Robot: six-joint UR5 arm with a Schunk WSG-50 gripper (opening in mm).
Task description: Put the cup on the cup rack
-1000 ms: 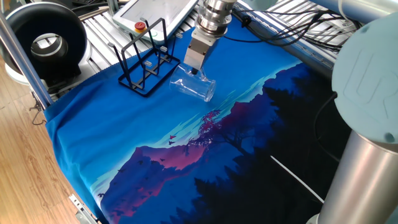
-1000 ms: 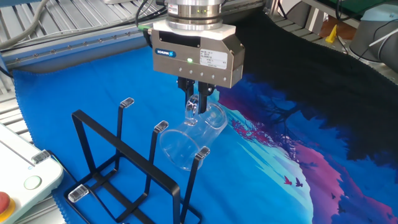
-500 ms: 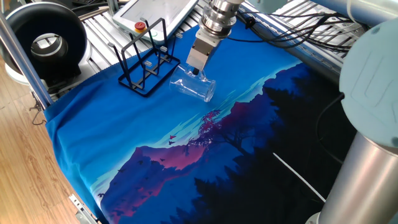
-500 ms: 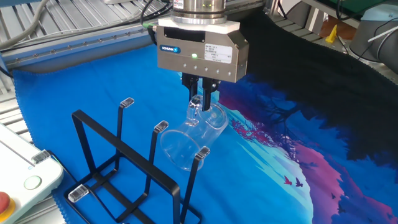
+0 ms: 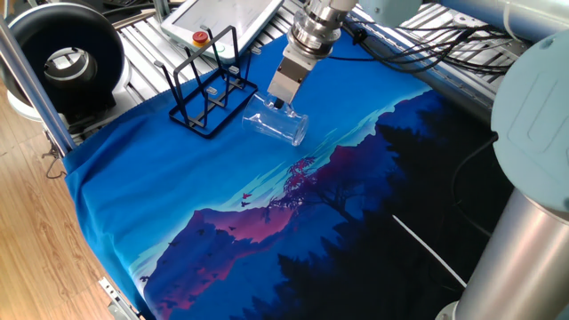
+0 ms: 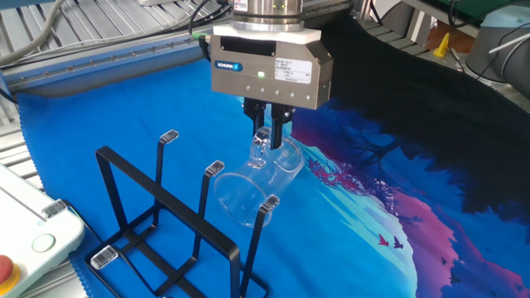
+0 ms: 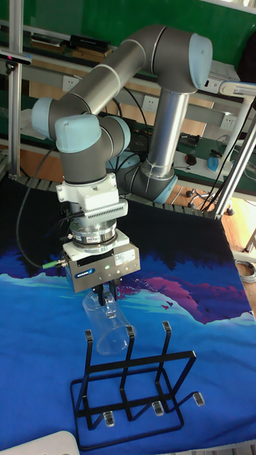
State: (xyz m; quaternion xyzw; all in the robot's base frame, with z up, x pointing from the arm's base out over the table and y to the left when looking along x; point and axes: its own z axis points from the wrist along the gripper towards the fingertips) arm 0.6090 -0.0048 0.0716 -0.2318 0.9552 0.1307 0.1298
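Observation:
The clear cup (image 5: 277, 125) lies tilted on its side on the blue cloth, just right of the black wire cup rack (image 5: 203, 89). My gripper (image 5: 279, 104) comes down from above, and its two fingers are pinched together on the cup's upper wall near the thick base. In the other fixed view the cup (image 6: 252, 186) has its open mouth against a front prong of the rack (image 6: 166, 223), under the gripper (image 6: 267, 141). The tall fixed view shows the cup (image 7: 107, 323) lying slanted under the gripper (image 7: 107, 302), just beside the rack (image 7: 135, 384).
A white pendant with a red button (image 5: 218, 20) lies behind the rack on the slatted metal table. A black round unit (image 5: 67, 62) stands at the far left. The blue and black printed cloth (image 5: 267, 222) covers the table, and cables run at the back right.
The gripper body has shifted slightly to the right. The cup and the rack stay where they were.

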